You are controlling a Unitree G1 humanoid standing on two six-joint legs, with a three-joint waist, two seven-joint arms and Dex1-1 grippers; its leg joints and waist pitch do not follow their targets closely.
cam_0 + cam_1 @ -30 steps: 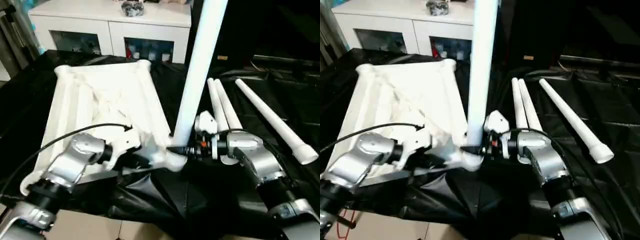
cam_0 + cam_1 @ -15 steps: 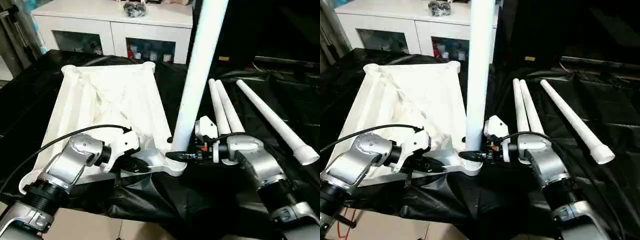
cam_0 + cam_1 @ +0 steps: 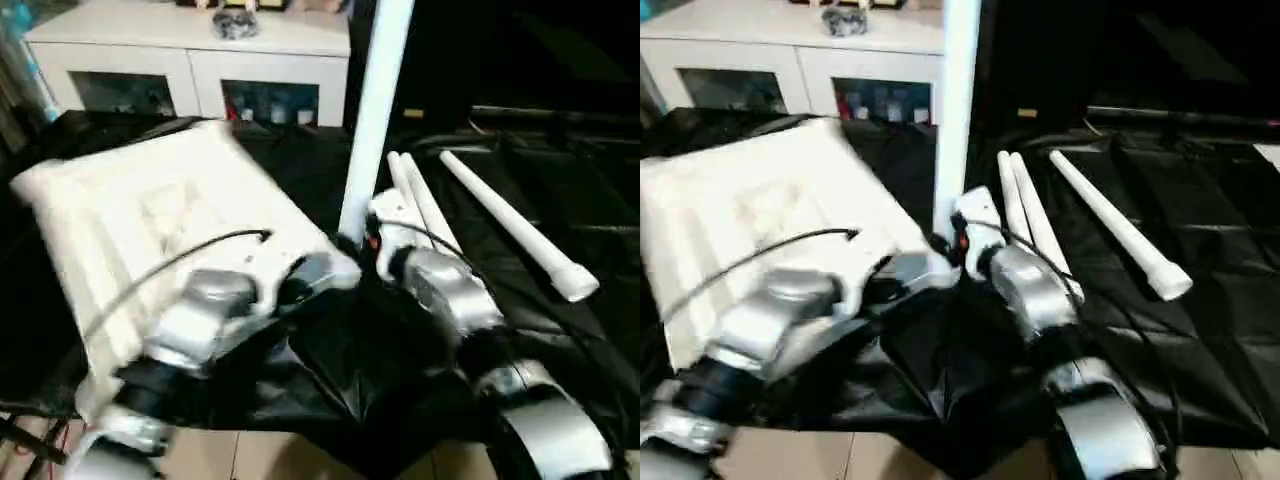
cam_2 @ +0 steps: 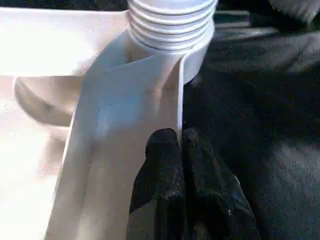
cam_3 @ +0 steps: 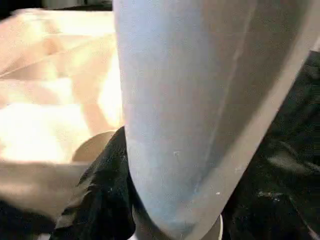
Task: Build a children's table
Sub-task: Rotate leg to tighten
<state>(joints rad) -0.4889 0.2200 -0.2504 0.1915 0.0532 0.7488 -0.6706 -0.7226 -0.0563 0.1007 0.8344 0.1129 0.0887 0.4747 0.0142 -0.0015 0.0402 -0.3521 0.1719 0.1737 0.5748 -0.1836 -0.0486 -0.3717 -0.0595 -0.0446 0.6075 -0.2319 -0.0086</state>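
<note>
Tabletop (image 3: 150,210) white, underside up; leg (image 3: 372,110) upright.

One white tabletop (image 3: 150,215) lies on the black-draped bench (image 3: 560,190), at about nine o'clock in the left eye view. Four white legs are in sight: one upright leg (image 3: 372,110) stands at the tabletop's near corner, near twelve o'clock, and three lie loose on the cloth at about two o'clock, two side-by-side legs (image 3: 420,205) touching each other and a single leg (image 3: 505,220) apart from them. Two silver arms reach in from six o'clock. One white cabinet (image 3: 190,60) stands behind, at eleven o'clock.
</note>
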